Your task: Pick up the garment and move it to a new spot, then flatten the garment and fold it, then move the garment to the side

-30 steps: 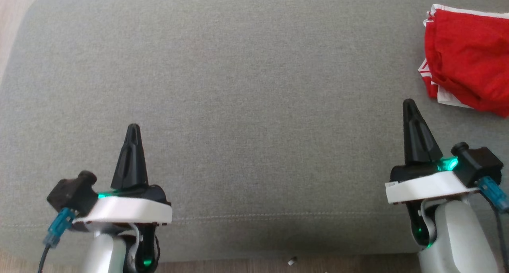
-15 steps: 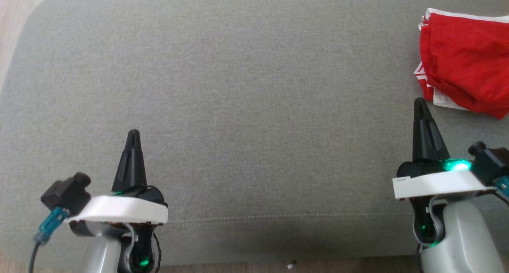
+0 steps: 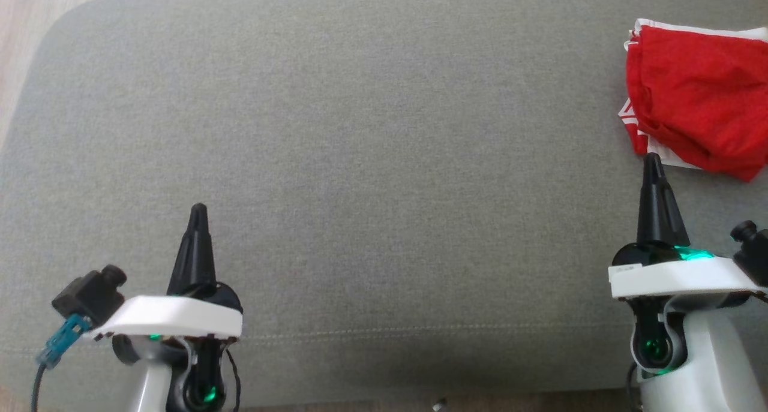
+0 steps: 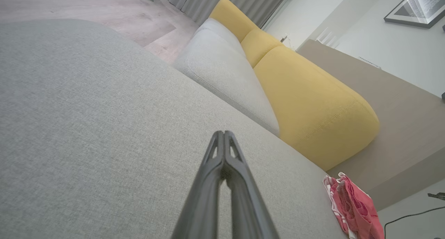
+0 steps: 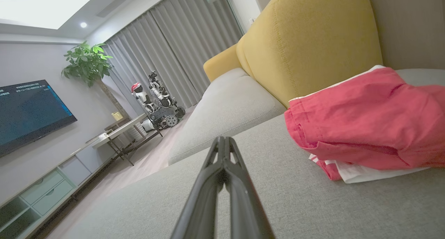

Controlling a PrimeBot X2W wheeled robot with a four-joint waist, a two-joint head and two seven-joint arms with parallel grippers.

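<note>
- Hovering over the grey cushion point(image 3: 384, 160), my left gripper point(image 3: 198, 210) has its jaws pressed together, empty.
- My right gripper point(image 3: 652, 158): jaws together, empty, tip just beside the red-and-white garment point(image 3: 690, 112).
- Garment lies bundled at the cushion's right end, near a yellow backrest point(image 5: 313, 33).

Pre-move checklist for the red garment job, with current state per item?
1. Placement: the red garment lies on the grey cushion, at its far right: ok.
2. Neat fold: not ok, the layers are rumpled and a white edge pokes out underneath.
3. The left gripper is shut and empty: ok.
4. The right gripper is shut and empty: ok.
5. Right gripper clear of the garment: ok, the right wrist view shows a gap.
6. Garment's right edge on the cushion: cannot tell, the head view cuts it off.
</note>
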